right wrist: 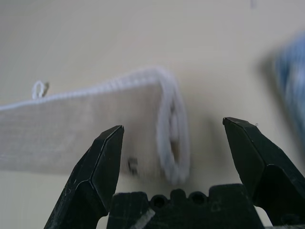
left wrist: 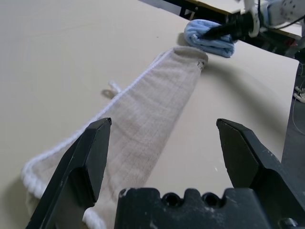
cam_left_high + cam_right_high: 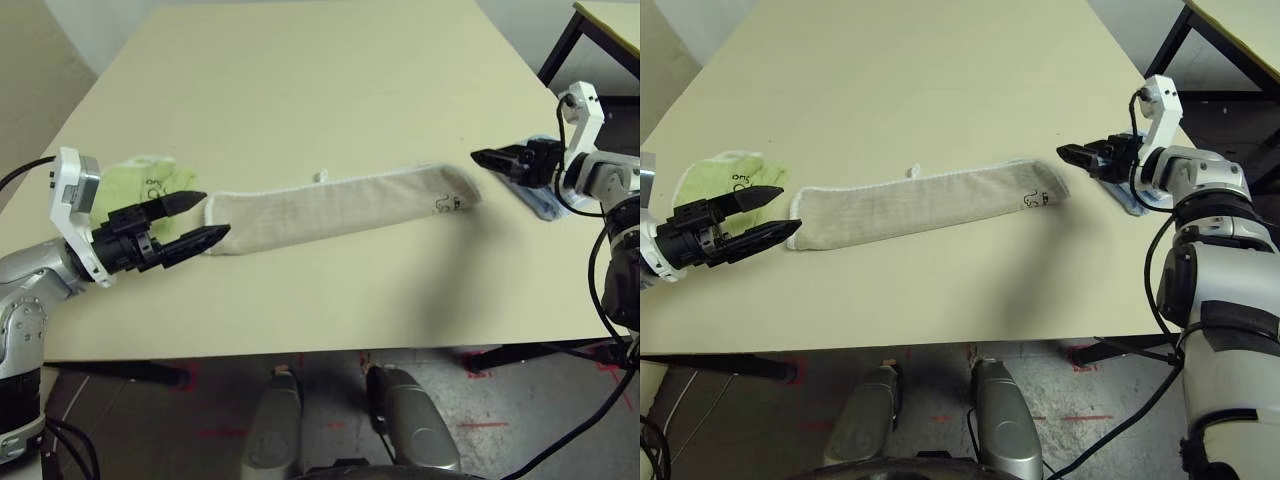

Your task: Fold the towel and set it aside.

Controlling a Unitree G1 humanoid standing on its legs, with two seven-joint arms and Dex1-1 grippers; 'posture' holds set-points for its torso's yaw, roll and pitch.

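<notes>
The beige towel [image 3: 340,208] lies on the table as a long narrow strip, folded lengthwise, with white stitched edging and a small embroidered mark near its right end [image 3: 446,203]. My left gripper [image 3: 203,218] hangs open just off the strip's left end, holding nothing; in the left wrist view its fingers [image 2: 81,167] frame the towel [image 2: 147,124]. My right gripper [image 3: 478,157] hovers open a short way beyond the right end, empty. The right wrist view shows the towel's end [image 1: 167,129] between and beyond the fingers.
A lime-green folded towel [image 3: 140,180] sits behind my left gripper near the table's left edge. A light blue folded towel [image 2: 209,40] lies under my right gripper by the right edge. The table [image 3: 300,90] stretches bare behind the strip. A dark table frame [image 3: 570,40] stands at the far right.
</notes>
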